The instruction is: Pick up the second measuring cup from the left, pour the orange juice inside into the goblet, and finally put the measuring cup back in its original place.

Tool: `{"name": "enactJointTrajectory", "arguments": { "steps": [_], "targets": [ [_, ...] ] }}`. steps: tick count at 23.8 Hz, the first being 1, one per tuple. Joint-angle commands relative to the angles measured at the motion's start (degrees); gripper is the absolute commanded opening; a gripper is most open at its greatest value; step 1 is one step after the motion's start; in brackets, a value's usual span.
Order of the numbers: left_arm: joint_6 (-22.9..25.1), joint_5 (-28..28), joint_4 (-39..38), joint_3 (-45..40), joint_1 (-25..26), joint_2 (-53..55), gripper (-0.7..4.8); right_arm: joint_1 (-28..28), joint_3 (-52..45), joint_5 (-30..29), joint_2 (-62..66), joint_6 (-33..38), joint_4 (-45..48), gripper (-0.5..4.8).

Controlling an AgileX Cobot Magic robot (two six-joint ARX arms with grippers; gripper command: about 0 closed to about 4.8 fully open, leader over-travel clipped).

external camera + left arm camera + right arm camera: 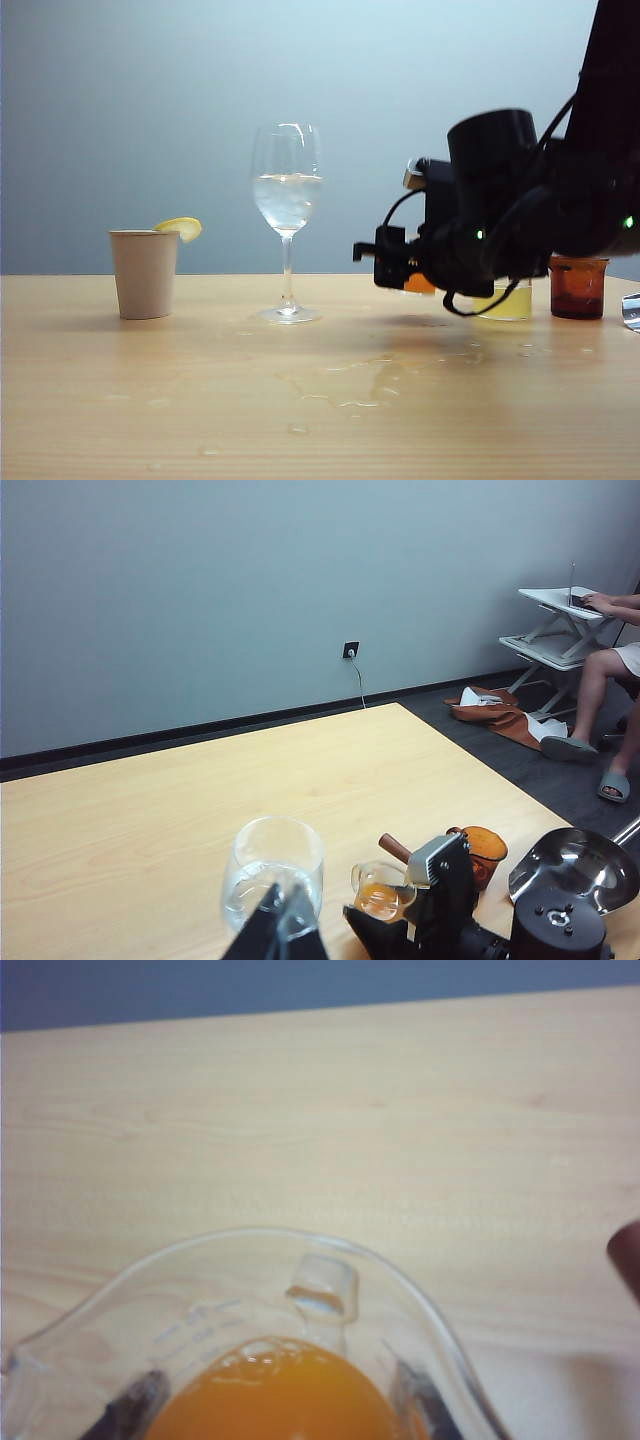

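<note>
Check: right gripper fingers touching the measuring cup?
Touching. Right wrist view: the right gripper has dark fingers pressed against the measuring cup on both sides.

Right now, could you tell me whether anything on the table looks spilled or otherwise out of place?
Yes. A shallow puddle with scattered droplets wets the table in front of the goblet. The right gripper grips the measuring cup of orange juice upright. The left gripper sits well away from the goblet.

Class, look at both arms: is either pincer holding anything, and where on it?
The right pincer grips the measuring cup of orange juice by its sides. The left pincer holds nothing.
</note>
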Motion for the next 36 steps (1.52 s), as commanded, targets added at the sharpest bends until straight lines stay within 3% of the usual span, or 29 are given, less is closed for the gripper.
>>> {"name": "enactJointTrajectory", "arguments": {
  "steps": [1, 8, 16, 31, 36],
  "targets": [
    [-0.2, 0.4, 0.7, 0.3, 0.0, -0.1, -0.06, 0.1, 0.2, -0.1, -2.6, -0.8, -0.7, 2.79],
    [2.8, 4.2, -2.8, 0.3, -0.1, -0.1, -0.06, 0.0, 0.2, -0.1, -7.7, -3.2, -2.5, 2.78],
    [2.8, 3.8, -4.1, 1.7, 0.0, -0.1, -0.06, 0.0, 1.5, -1.2, -14.2, -3.8, -8.3, 2.78],
    [2.8, 3.8, -4.0, 1.8, 0.0, -0.1, -0.05, 0.1, 15.6, -5.1, -18.7, -5.1, -24.9, 2.78],
    [2.8, 3.8, -4.0, 1.8, 0.0, -0.1, -0.06, 0.1, 22.8, -7.2, -18.7, -5.3, -34.7, 2.78]
  ]
}}
